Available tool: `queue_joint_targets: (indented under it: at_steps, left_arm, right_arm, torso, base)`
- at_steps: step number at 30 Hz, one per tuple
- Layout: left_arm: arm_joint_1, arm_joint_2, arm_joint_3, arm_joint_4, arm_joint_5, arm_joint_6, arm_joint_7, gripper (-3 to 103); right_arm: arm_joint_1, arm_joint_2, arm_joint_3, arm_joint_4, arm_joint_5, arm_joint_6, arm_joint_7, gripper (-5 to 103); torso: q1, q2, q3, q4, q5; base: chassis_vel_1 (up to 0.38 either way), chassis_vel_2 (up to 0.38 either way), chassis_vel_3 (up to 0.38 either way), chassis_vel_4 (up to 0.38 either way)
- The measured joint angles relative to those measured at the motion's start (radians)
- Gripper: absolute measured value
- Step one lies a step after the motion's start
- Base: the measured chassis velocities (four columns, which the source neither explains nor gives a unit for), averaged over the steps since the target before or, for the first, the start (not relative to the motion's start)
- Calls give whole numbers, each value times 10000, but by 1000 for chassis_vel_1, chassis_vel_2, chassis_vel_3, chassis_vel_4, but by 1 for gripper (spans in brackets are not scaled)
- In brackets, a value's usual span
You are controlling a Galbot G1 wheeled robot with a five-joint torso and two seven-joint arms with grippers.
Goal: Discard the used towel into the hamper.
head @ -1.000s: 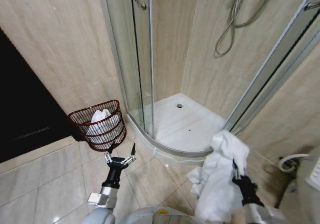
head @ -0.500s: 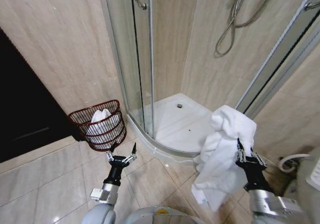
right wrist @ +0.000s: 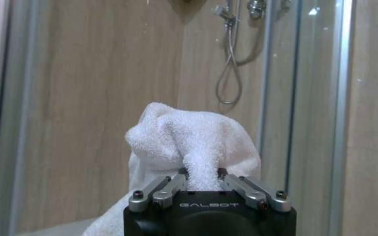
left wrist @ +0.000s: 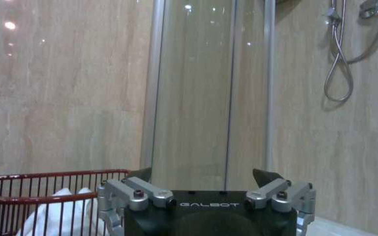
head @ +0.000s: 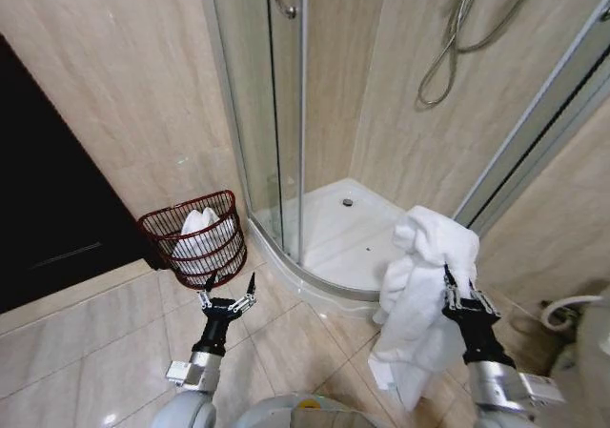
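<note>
Towel: a white used towel (head: pixel 419 304) hangs bunched in the air, lifted off the tiled floor (head: pixel 105 333), in front of the shower tray (head: pixel 334 242).
Right gripper: the right gripper (head: pixel 460 299) has its jaws closed on a fold of the towel.
Left gripper: the left gripper (head: pixel 227 297) hovers low with jaws spread wide and empty, just in front of the hamper.
Hamper: the red-brown hamper (head: pixel 224 252) stands on the floor by the wall, left of the shower door (head: pixel 276 113), well apart from the held towel; white cloth (head: pixel 198 233) already lies inside.
Progress: pickup looks done; carrying across and dropping in appear to remain.
</note>
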Motion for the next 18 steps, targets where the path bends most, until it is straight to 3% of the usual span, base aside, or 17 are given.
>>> queue_joint_targets:
  at_steps: [18]
  left_arm:
    - [135,-75,-282,-5,-17,-130,1,100]
  right_arm:
    - [191,12,-1006,-159,-611,-108,8,16]
  torso:
    - [0,0,0,2,1]
  base:
    - [107,109,-16,-14]
